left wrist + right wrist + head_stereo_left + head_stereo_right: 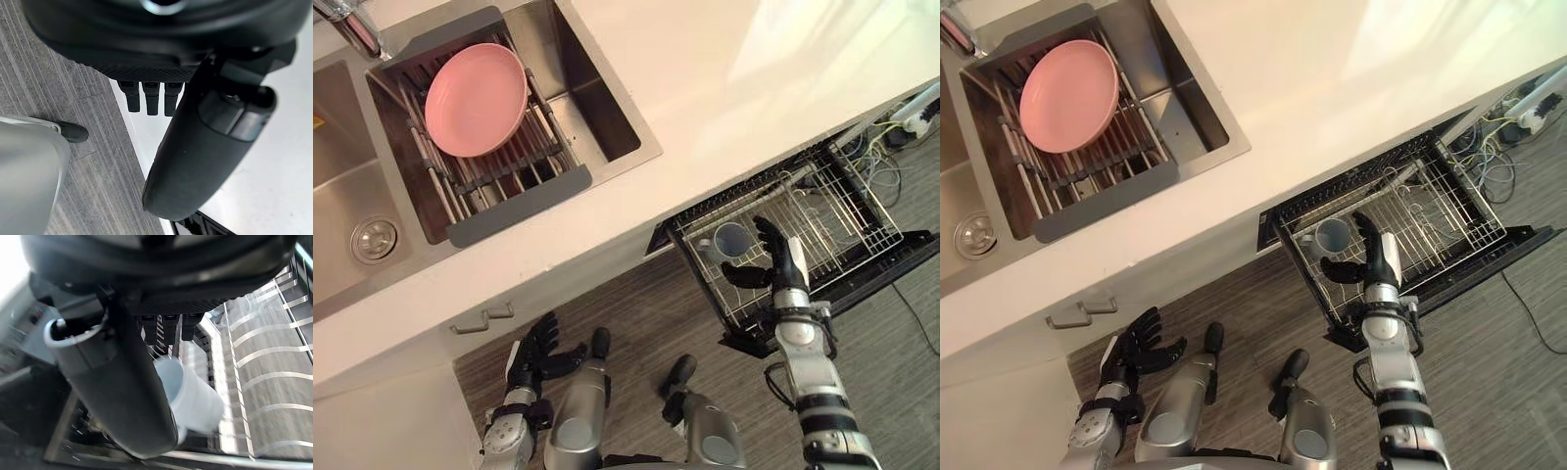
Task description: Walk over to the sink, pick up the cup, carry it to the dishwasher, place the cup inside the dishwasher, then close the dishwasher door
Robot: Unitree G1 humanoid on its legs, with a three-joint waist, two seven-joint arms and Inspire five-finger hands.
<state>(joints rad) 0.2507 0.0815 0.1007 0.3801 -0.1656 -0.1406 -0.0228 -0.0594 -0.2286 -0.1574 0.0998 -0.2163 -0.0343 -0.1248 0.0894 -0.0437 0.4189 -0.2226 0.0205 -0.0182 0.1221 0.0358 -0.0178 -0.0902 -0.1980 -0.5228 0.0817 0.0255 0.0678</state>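
The pale blue-grey cup (732,238) lies in the back left corner of the pulled-out dishwasher rack (847,211), its mouth facing up toward me. My right hand (785,262) hovers just beside it, open, fingers straight over the rack and thumb below the cup. In the right wrist view the cup (195,399) shows tilted past the thumb (122,396), with nothing curled round it. My left hand (540,351) hangs low by the cabinet front, open and holding nothing. The dishwasher door (901,257) is pulled out along the rack's outer edge.
A pink plate (477,98) rests on a drying rack (514,186) in the steel sink (607,117), beside a second basin with a drain (375,240). The white counter (734,88) runs above the dishwasher. Cables (891,137) lie on the floor at the far right.
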